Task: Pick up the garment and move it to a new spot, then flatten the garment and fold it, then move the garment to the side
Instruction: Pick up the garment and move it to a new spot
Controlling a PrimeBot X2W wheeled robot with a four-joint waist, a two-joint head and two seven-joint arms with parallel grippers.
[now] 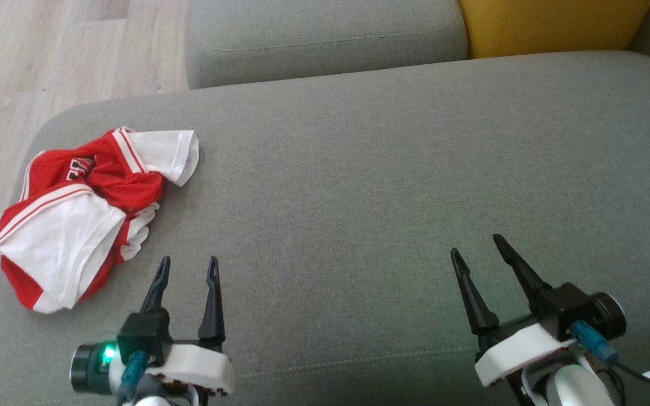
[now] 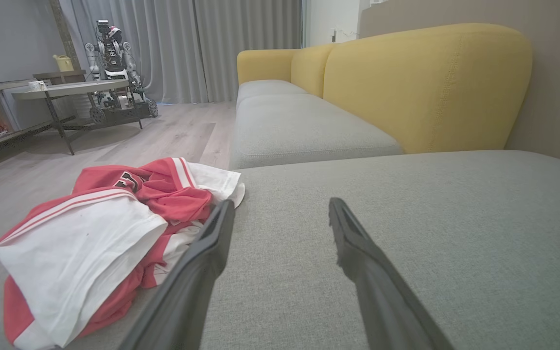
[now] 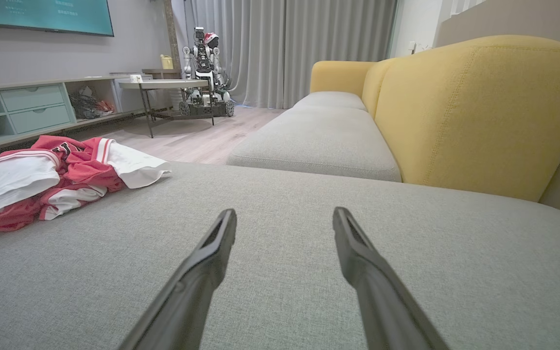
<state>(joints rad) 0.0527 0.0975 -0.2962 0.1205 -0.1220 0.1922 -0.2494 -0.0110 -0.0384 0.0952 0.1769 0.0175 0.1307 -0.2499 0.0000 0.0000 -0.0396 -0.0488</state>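
Crumpled red-and-white jersey lies just beside the left jaws, on their left; the right jaws are well off to its right. Both pairs spread wide, empty.

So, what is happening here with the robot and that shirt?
The red and white garment lies crumpled near the left end of the grey sofa cushion, and nothing holds it. The robot's left gripper is open close beside it; the right gripper is open above bare cushion, further right. The pick-up is not yet begun.
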